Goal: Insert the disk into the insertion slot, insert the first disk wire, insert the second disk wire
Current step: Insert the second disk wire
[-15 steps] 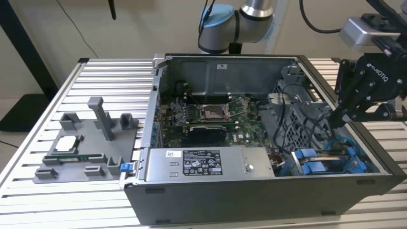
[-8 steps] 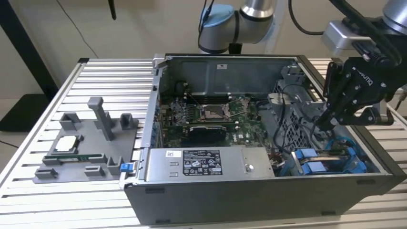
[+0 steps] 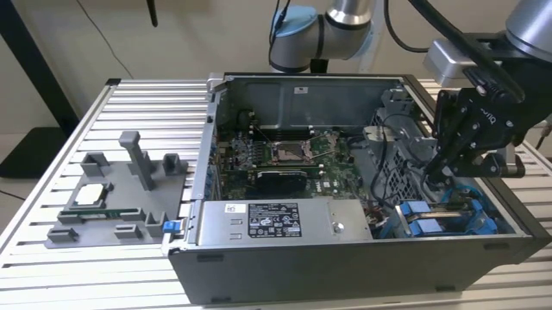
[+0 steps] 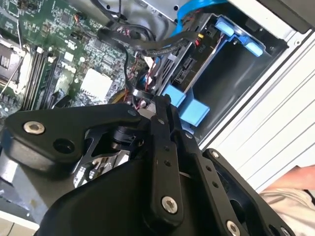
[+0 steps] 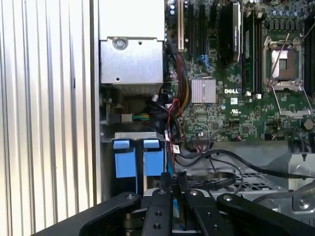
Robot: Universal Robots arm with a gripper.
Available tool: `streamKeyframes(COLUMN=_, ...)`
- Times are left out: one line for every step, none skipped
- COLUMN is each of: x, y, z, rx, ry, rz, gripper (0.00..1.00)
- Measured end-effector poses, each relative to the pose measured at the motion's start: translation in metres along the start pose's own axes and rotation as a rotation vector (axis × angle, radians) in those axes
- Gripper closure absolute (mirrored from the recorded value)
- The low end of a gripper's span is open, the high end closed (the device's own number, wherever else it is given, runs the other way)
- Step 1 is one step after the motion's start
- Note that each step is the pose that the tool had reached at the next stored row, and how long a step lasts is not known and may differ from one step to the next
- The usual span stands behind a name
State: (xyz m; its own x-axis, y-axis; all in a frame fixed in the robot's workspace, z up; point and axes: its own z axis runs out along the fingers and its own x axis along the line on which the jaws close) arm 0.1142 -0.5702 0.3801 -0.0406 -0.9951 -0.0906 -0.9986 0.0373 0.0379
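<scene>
Gripper (image 3: 444,173) inside computer case (image 3: 328,271), over cables (image 5: 221,162). Insertion slot (image 5: 138,162) just ahead of its tips, power-supply box (image 5: 131,61) beyond slot, motherboard (image 5: 231,98) alongside.

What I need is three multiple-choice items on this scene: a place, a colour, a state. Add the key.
1. Relative to the computer case, the grey fixture tray stands: A) inside it; B) on the exterior view's left; C) on the exterior view's right.
2. The latch tabs of the insertion slot are: A) red; B) yellow; C) blue.
3. The case is: A) open, motherboard exposed; B) closed by a panel; C) wrapped in foil.
Key: B, it sits on the table beside the case; C, both wrist views show them blue; A, the board lies bare.
</scene>
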Motion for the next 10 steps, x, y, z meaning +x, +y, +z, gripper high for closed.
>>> streamKeyframes(x=0.0003, y=0.0004, z=0.0004, rx=0.0067, ry=-0.0001, rz=-0.002, gripper=1.0)
streamKeyframes(x=0.0005, y=0.0008, z=0.0009, rx=0.0144, ry=-0.0004, rz=-0.003, gripper=1.0)
streamKeyframes(x=0.0007, y=0.0011, z=0.0012, rx=0.0222, ry=-0.0007, rz=-0.005, gripper=1.0)
streamKeyframes(x=0.0009, y=0.0014, z=0.0016, rx=0.0303, ry=-0.0009, rz=-0.007, gripper=1.0)
streamKeyframes(x=0.0012, y=0.0017, z=0.002, rx=0.0388, ry=-0.0011, rz=-0.01, gripper=1.0)
streamKeyframes(x=0.0017, y=0.0019, z=0.0023, rx=0.0456, ry=-0.0011, rz=-0.012, gripper=1.0)
streamKeyframes(x=0.0021, y=0.0019, z=0.0026, rx=0.0509, ry=-0.0012, rz=-0.015, gripper=1.0)
streamKeyframes(x=0.0027, y=0.0019, z=0.0029, rx=0.0548, ry=-0.0012, rz=-0.018, gripper=1.0)
streamKeyframes(x=0.0036, y=0.0018, z=0.0033, rx=0.0578, ry=-0.0013, rz=-0.02, gripper=1.0)
streamKeyframes(x=0.0048, y=0.0017, z=0.0035, rx=0.0594, ry=-0.0013, rz=-0.022, gripper=1.0)
